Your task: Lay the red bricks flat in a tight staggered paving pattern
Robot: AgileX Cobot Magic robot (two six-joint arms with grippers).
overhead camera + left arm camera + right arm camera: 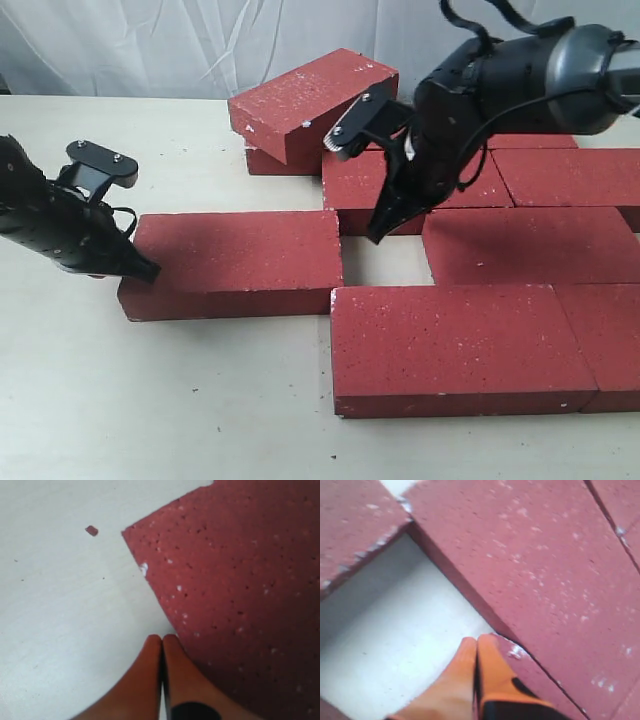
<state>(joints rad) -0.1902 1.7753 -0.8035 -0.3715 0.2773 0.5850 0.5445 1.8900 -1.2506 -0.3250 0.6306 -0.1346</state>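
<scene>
The left gripper (148, 271), jaws together, is sitting at the left corner of the leftmost of the red bricks (235, 262). The right gripper (376, 236), jaws together, is hovering over the edge of the gap (385, 268) on that brick's right. Pushing from that corner is risking a twisted brick or trapped jaws.

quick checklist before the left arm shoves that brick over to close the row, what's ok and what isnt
1. Left gripper shut for pushing: ok, fingertips together.
2. Left gripper placed at the outer end of the left middle-row brick: ok; actual contact, cannot tell.
3. Gap in the middle row closed: not ok, it is open between that brick and its right neighbour.
4. Right gripper out of the push path: not ok, its shut tip sits at the gap's edge.
5. All bricks flat: not ok, the back brick lies tilted on another.
</scene>
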